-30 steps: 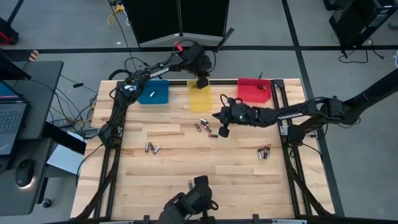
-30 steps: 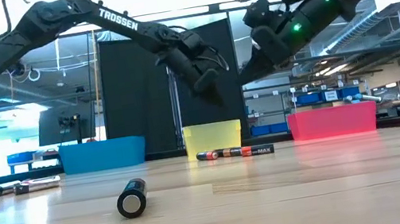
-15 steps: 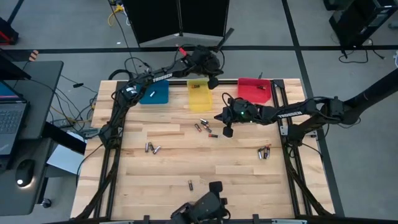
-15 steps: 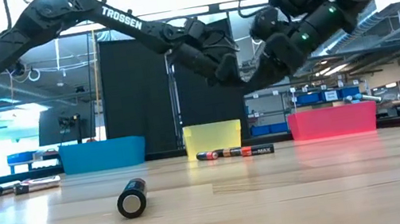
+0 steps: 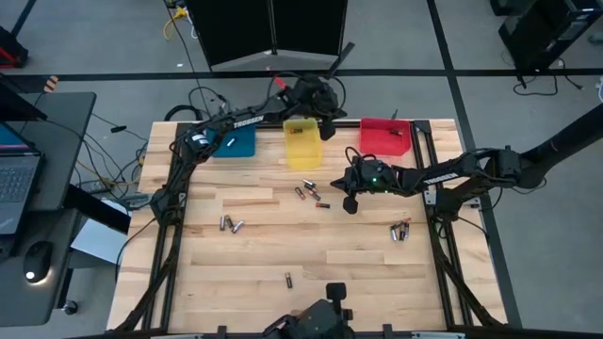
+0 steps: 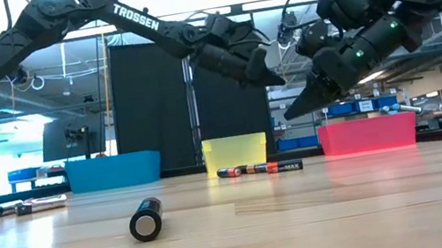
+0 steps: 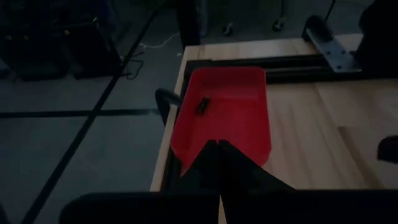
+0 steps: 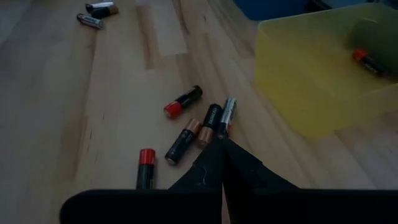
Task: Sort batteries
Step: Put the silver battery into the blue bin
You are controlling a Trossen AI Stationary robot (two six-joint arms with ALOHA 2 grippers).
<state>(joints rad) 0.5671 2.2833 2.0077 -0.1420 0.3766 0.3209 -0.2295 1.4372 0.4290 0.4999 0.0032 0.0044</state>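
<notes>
Grey workshop floor all around, cables and a laptop desk at the frame's left, and in the middle a pale wooden table (image 5: 283, 235) with three bins along its upper edge: blue bin (image 5: 233, 140), yellow bin (image 5: 302, 143), red bin (image 5: 384, 136). Scattered over the boards, the batteries: a cluster of five (image 8: 196, 121) at centre just below the yellow bin, three to the left, a group (image 5: 400, 230) toward the right edge, a single one (image 5: 288, 278) near the bottom. Already binned: one dark cell (image 7: 202, 104) in the red bin, one (image 8: 367, 60) in the yellow, one pale cell (image 5: 231, 142) in the blue. Above the gap between the yellow and red bins, the left gripper (image 5: 323, 131), fingers pressed together with nothing between them, pointing toward the red bin. Just right of the centre cluster, the right gripper (image 5: 349, 203), jaws likewise closed and empty, raised off the boards in the table-level view. Key relation: cluster directly ahead of the right fingertips (image 8: 221, 149) and below them, nearer this arm than the other. Long axes of the three closest cells roughly in line with the fingers' pointing direction, slanted toward the yellow bin; a red-capped one beside them lying much the same way. Likely need before any pick: jaws parted, then lowered across one cell's width.
</notes>
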